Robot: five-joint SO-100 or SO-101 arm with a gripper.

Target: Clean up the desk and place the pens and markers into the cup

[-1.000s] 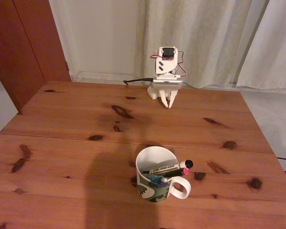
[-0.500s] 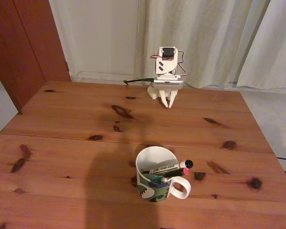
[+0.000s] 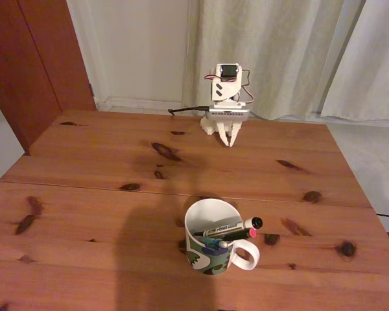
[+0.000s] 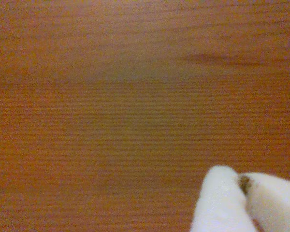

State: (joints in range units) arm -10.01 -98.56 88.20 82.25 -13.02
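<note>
The cup (image 3: 211, 249), a white mug with a green camouflage outside, stands on the desk (image 3: 104, 194) near its front. Inside it lean the white marker with a black cap (image 3: 232, 228), a thin pen with a red tip (image 3: 251, 233) and a slim teal pen (image 3: 211, 244). The white arm is folded at the far edge of the desk, its gripper (image 3: 229, 140) pointing down at the wood, far from the cup. In the wrist view the gripper (image 4: 244, 183) has its white fingertips pressed together, shut on nothing, close above the blurred wood.
A black cable (image 3: 185, 111) runs left from the arm's base. Pale curtains (image 3: 279, 52) hang behind the desk and a dark wooden panel (image 3: 32, 58) stands at the left. The floor drops away past the desk's right edge (image 3: 360, 188).
</note>
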